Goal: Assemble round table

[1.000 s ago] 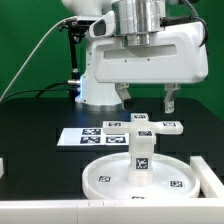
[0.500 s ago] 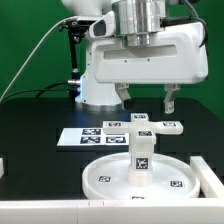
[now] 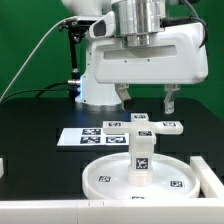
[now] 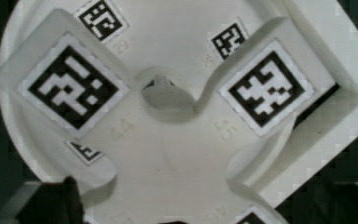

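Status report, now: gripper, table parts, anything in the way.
Gripper open, empty, above the cross foot. Leg upright in the round disc. Foot sits on top of the leg, above the disc. Marker board beside it, not blocking.

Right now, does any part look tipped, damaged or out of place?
Nothing stands out. The leg stands upright in the middle of the round disc, the cross-shaped foot sits on top of the leg, and the open claw hangs over the foot, holding nothing.
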Controlling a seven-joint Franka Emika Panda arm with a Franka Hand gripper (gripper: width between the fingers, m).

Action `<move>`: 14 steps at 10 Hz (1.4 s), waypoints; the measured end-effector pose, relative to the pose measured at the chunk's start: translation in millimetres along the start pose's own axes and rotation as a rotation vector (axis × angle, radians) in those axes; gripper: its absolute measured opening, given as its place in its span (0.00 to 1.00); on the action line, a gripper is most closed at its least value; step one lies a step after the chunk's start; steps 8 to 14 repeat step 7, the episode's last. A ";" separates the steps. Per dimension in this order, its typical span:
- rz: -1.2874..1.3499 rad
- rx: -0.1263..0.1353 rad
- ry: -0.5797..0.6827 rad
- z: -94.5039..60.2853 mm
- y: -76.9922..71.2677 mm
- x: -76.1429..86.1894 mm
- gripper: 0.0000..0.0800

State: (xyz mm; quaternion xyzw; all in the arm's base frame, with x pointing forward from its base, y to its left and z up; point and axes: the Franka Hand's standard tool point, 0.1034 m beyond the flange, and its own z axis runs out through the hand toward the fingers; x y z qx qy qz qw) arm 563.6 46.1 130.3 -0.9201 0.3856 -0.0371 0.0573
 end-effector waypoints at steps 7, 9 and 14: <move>0.000 0.000 0.000 0.3 0.1 -0.1 0.81; 0.000 0.000 0.000 0.3 0.1 -0.1 0.81; 0.000 0.000 0.000 0.3 0.1 -0.1 0.81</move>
